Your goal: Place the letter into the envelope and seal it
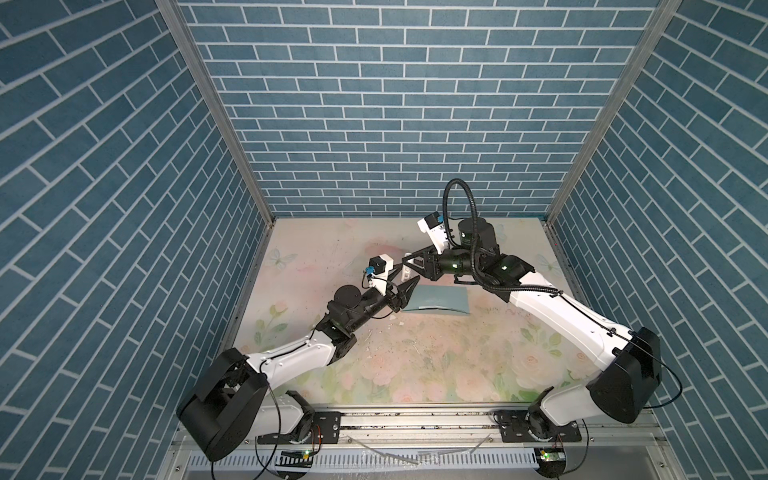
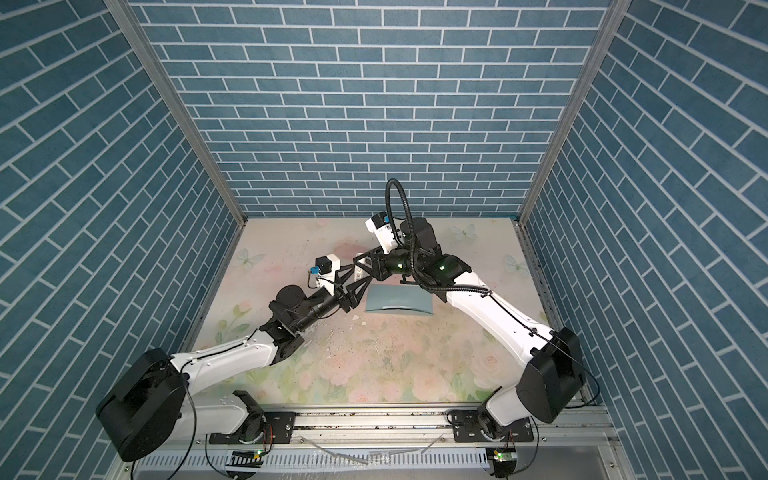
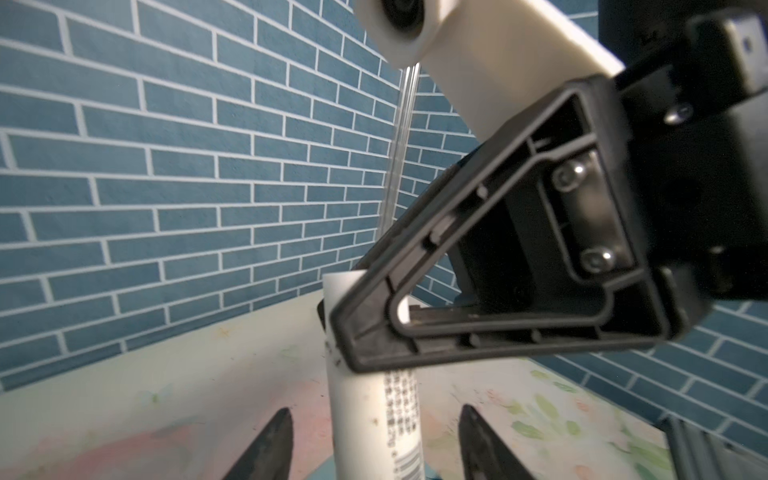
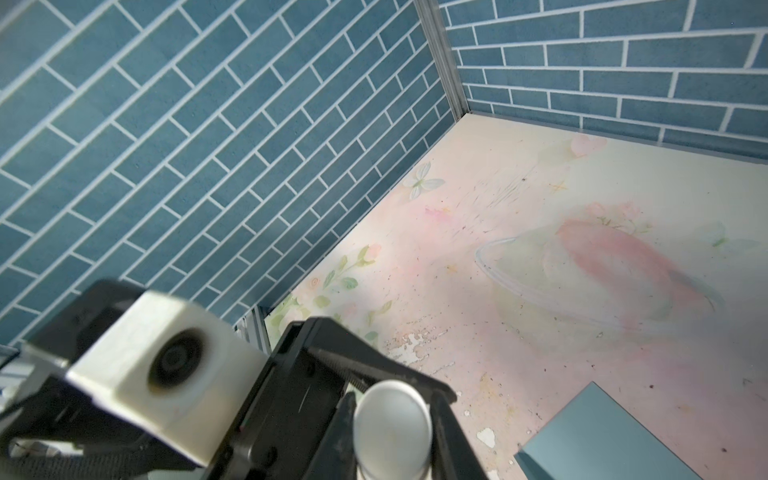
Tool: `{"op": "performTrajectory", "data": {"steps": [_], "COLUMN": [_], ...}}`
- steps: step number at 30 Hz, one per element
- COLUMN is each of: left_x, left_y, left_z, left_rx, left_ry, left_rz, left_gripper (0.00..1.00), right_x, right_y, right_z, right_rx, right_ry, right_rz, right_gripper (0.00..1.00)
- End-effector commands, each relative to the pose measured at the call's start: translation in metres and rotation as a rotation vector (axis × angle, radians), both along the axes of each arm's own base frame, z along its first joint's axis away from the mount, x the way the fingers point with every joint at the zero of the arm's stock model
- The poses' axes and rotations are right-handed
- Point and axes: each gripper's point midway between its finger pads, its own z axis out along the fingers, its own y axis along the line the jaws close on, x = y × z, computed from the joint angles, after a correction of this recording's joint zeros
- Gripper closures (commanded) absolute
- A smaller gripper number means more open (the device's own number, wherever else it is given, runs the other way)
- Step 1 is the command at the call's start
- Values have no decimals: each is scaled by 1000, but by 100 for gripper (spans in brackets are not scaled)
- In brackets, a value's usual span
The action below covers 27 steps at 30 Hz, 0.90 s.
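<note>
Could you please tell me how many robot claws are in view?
2: the left claw, open astride a white tube beside the envelope; the right claw, shut on that tube.

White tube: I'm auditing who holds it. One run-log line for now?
right gripper: shut on white tube | left gripper: open, astride tube | envelope: on table | letter: unseen
</note>
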Motion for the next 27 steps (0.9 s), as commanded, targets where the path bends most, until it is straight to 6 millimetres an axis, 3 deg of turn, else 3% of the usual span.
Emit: {"op": "performTrajectory", "data": {"steps": [1,5,12,19,27], "left_x": [-11,-21,-38,-38,-31], "left_y": [3,11,0,-7,-12], "left_z": [17,19,17,16,9], "left_rx": [-26,-41,-5,-20,-26], "left_ry": [39,99,166,195,227], "left_rz": [-130,-239,-389,-437,-445], "left_gripper": [24,21,21,22,28], "right_x": [-12,-20,-32,-33,-28], "right_y": [-11,-21,-24,-18,-9], "right_z": [11,12,7,-4,1], "right_rx": [-92,-125,-143,-138,-104], "right_ry": [-104,-110,-112,-72,-83], "right_rz": [98,178,276,316,329], "right_gripper": [85,86,86,87,90]}}
